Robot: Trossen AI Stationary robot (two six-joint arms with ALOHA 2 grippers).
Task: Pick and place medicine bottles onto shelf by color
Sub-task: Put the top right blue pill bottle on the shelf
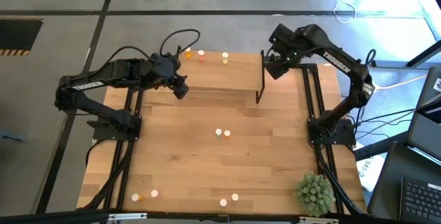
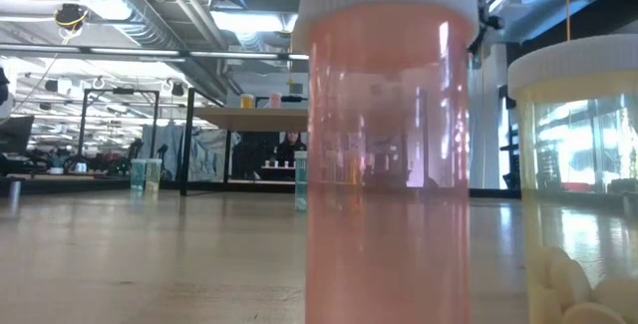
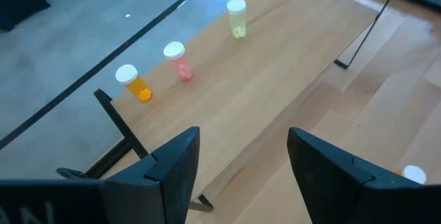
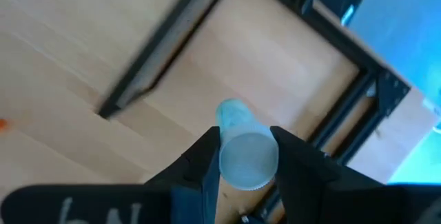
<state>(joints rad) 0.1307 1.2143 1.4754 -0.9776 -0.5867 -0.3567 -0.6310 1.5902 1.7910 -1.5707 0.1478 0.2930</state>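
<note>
Nearest the low camera stand two medicine bottles on the worktop: a red-pink bottle [image 2: 387, 155] with a ribbed white cap that fills the middle of that view, and just beside it a pale yellow bottle [image 2: 583, 174] holding whitish tablets at its bottom. Farther along the worktop [image 1: 207, 155] a pair of bottles [image 1: 222, 134] stands at its centre, and more small bottles sit along its near edge, beside a spiky green plant ball [image 1: 315, 191] at one corner.

On the shelf [image 3: 275, 65], a light-wood board on thin black legs at the far side of the worktop, three capped bottles stand upright in a row, well apart: an orange bottle [image 3: 134, 83], a red-pink shelf bottle [image 3: 178, 60] and a pale green-yellow bottle [image 3: 236, 18].

The left tool [image 3: 241, 169] hangs over the shelf's left part with its fingers spread wide and nothing between them. The right tool [image 4: 245, 158] is just beyond the shelf's right end, its two fingers closed on a pale bottle [image 4: 242, 148] with a whitish cap, held off the surface.

Beyond the worktop the floor is grey with dark lines and loose cables; the low view shows a large room with ceiling ducts and lamps.
</note>
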